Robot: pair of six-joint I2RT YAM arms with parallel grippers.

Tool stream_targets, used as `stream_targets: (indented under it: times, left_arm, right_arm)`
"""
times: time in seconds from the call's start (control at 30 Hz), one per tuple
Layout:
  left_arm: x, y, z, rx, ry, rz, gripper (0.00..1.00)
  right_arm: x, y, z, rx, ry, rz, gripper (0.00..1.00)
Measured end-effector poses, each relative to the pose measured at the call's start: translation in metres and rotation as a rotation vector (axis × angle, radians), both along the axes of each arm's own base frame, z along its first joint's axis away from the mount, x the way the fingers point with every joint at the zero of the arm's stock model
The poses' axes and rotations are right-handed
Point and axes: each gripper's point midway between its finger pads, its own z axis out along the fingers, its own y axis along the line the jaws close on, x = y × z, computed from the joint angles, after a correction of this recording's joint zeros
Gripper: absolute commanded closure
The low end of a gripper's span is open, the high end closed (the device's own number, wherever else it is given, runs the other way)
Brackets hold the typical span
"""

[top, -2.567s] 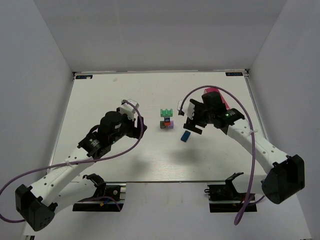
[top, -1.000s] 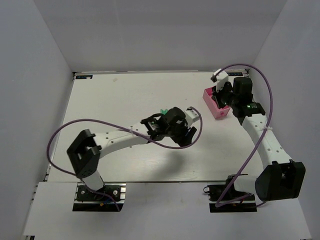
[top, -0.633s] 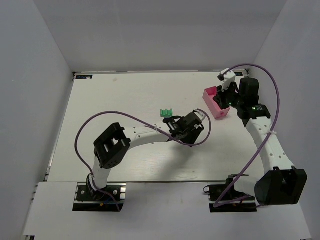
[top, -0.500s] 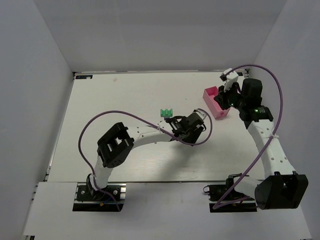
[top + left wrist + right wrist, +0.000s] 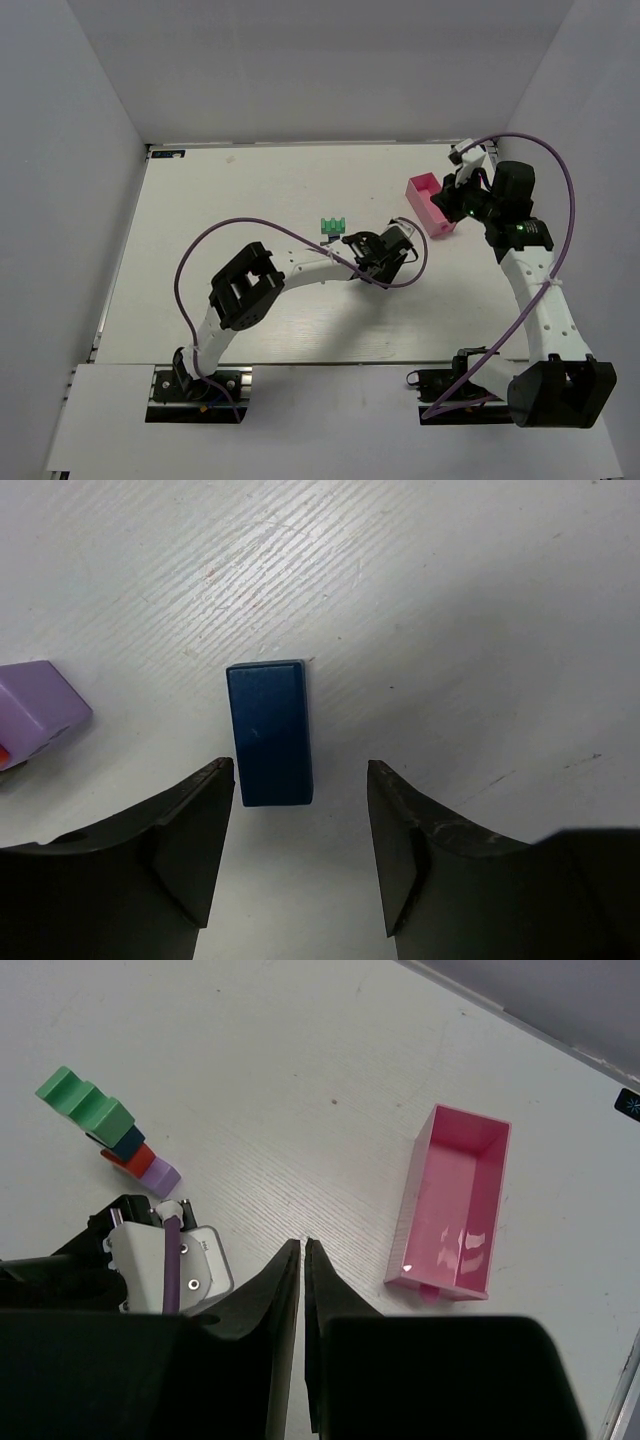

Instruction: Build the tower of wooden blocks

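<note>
A dark blue oblong wood block (image 5: 268, 730) lies flat on the table. Its near end sits between the fingers of my open left gripper (image 5: 300, 778), closer to the left finger, with a wide gap to the right one. From above, the left gripper (image 5: 372, 262) hides this block. Just left of it stand a green stepped block (image 5: 85, 1100), a dark one (image 5: 125, 1140), a red one (image 5: 140, 1158) and a lilac one (image 5: 160, 1173), touching in a short run; whether they form the tower I cannot tell. The right gripper (image 5: 302, 1247) is shut and holds nothing, high above the table.
A pink rectangular tray (image 5: 455, 1205) with nothing in it lies at the far right, just under the right gripper (image 5: 450, 200). The left arm stretches across the table's middle, its purple cable looping over it. Grey walls enclose the table on three sides.
The left arm has reached further right and its jaws have narrowed a little around the blue block. The right arm has drawn back toward the far right, beside the pink tray.
</note>
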Motion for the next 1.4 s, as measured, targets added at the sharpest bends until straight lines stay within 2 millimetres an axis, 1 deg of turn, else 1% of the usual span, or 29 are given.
stream_targets:
  times: [0.2,0.53,0.63,0.8,0.87,0.93,0.97,1.13,1.2,1.23,1.27,1.3,1.33,1.37,1.4]
  left_arm:
    - [0.010,0.001,0.001,0.010,-0.009,0.012,0.38]
    - [0.025,0.011,0.003,0.019,-0.010,0.031,0.39]
    - [0.028,0.011,-0.003,0.028,-0.003,0.033,0.39]
    - [0.024,0.012,-0.018,0.052,0.029,0.018,0.40]
    - [0.022,0.012,-0.021,0.056,0.038,0.014,0.40]
    - [0.022,0.011,-0.021,0.052,0.042,0.011,0.40]
    - [0.022,0.011,-0.021,0.050,0.044,0.009,0.41]
    - [0.020,0.009,-0.022,0.046,0.054,0.000,0.43]
    - [0.019,0.009,-0.022,0.044,0.055,-0.001,0.46]
    - [0.019,0.009,-0.022,0.044,0.057,-0.002,0.48]
    - [0.019,0.009,-0.022,0.043,0.059,-0.002,0.50]
    - [0.019,0.008,-0.022,0.043,0.060,-0.004,0.54]
    - [0.018,0.008,-0.023,0.042,0.062,-0.004,0.56]
    - [0.018,0.008,-0.023,0.042,0.063,-0.007,0.59]
    - [0.018,0.008,-0.023,0.042,0.064,-0.012,0.64]
  right_arm:
    - [-0.003,0.000,-0.001,0.012,0.003,0.011,0.88]
    - [-0.006,0.002,0.004,0.022,-0.011,0.027,0.88]
    - [-0.007,0.003,0.005,0.025,-0.011,0.033,0.88]
    - [-0.005,-0.005,0.004,0.029,-0.010,0.015,0.88]
    - [-0.005,-0.007,0.003,0.029,-0.008,0.008,0.88]
    - [-0.006,-0.007,0.000,0.029,-0.001,0.007,0.88]
    - [-0.006,-0.007,-0.001,0.030,0.002,0.007,0.88]
    - [-0.007,-0.006,0.000,0.032,-0.002,0.013,0.88]
    - [-0.007,-0.006,0.000,0.033,-0.001,0.014,0.88]
    - [-0.007,-0.006,0.000,0.033,-0.002,0.014,0.87]
    - [-0.007,-0.006,0.000,0.033,-0.001,0.014,0.78]
    - [-0.007,-0.006,0.000,0.036,0.000,0.014,0.69]
    - [-0.007,-0.006,0.000,0.038,0.002,0.014,0.63]
    - [-0.007,-0.005,0.001,0.039,0.002,0.015,0.49]
    - [-0.008,-0.005,0.001,0.042,0.003,0.017,0.43]
